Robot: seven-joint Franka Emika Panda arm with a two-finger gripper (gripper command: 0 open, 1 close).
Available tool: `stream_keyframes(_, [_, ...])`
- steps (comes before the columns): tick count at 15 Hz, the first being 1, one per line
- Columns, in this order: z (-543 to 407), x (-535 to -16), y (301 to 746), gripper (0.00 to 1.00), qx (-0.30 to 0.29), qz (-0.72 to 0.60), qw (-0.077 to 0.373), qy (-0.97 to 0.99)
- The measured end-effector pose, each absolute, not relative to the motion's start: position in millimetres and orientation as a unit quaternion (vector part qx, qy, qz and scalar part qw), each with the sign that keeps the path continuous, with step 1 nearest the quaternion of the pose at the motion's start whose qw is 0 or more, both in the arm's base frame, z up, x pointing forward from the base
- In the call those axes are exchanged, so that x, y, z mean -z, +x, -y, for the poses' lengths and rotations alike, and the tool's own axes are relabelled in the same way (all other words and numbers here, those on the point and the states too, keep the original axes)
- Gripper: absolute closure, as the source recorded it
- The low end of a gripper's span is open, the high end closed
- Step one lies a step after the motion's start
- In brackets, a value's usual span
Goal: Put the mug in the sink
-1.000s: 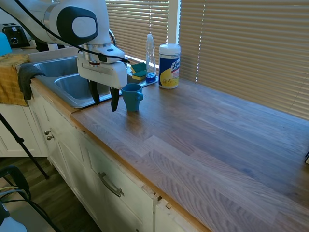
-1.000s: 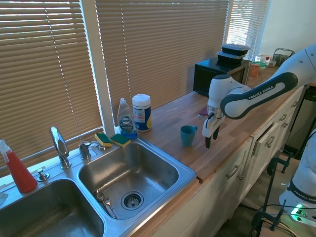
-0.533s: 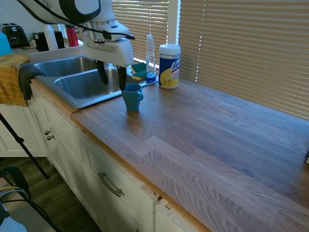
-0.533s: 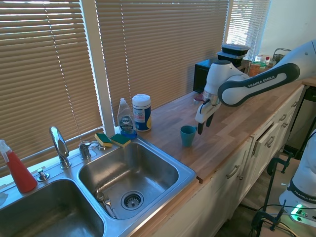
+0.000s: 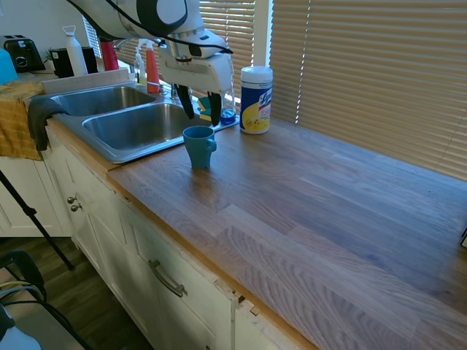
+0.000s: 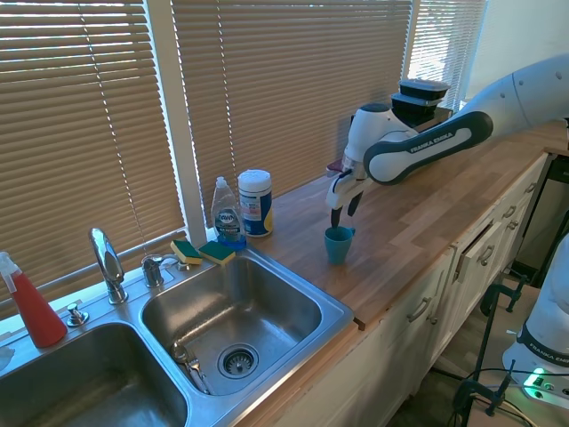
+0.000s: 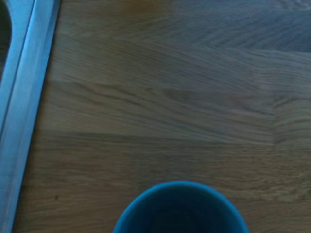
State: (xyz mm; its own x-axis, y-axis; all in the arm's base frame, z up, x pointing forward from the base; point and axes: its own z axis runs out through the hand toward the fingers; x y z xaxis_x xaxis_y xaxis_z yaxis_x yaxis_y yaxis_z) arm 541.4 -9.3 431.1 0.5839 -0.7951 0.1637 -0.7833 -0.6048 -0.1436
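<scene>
First exterior view: the gripper (image 5: 198, 108) has been lifted and shifted back from the counter edge toward the window; it now hangs above and behind the mug (image 5: 199, 146), fingers apart, nothing held. The mug is unmoved, upright on the wooden counter (image 5: 306, 204), just beside the sink (image 5: 124, 124) rim.

Second exterior view: the gripper (image 6: 342, 210) was out past the mug a second ago; it is now seen almost over it, fingers spread. Alignment for a top-down grasp is judged to be under way; the mug is not yet gripped.

Wrist view: the mug (image 7: 180, 208) rim is seen from above, sink rim (image 7: 22, 97) alongside.
</scene>
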Motion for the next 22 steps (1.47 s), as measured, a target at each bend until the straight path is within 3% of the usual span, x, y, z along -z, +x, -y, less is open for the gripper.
stream_keyframes(4, [25.6,-392.3,569.4,0.00,0.087,-0.456,0.019,-0.885])
stream_keyframes(5, [27.3,-383.4,575.6,1.00,0.082,-0.457,0.016,-0.885])
stream_keyframes(9, [31.6,-359.6,586.7,1.00,0.066,-0.462,0.011,-0.884])
stream_keyframes(22, [15.2,-359.1,585.6,1.00,0.057,-0.463,0.029,-0.884])
